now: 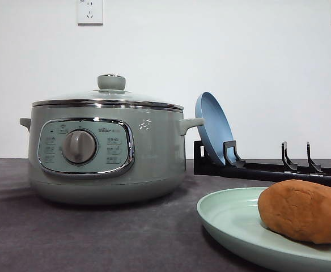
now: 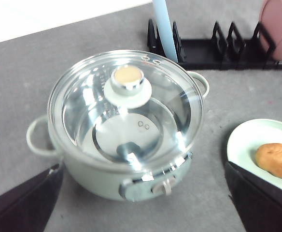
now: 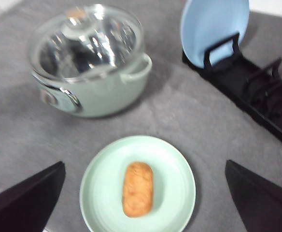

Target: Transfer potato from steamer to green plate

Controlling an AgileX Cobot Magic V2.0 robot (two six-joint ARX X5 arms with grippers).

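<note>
The potato (image 1: 305,210), an orange-brown oval, lies on the green plate (image 1: 233,218) at the front right of the table. The sage-green steamer (image 1: 106,153) stands to the left with its glass lid (image 2: 126,108) on; through the glass its inside looks bare. My left gripper (image 2: 144,165) hangs open high above the steamer (image 2: 131,145), dark fingers (image 2: 30,198) spread wide. My right gripper (image 3: 145,163) hangs open high above the green plate (image 3: 100,193) and the potato (image 3: 137,188), holding nothing. The left wrist view also catches the potato (image 2: 277,161) on the green plate (image 2: 247,140).
A black dish rack (image 1: 267,167) runs along the back right, with a blue plate (image 1: 213,127) standing in it and a pink plate (image 2: 278,26) at its far end. Grey cloth (image 1: 97,238) covers the table. A white wall is behind.
</note>
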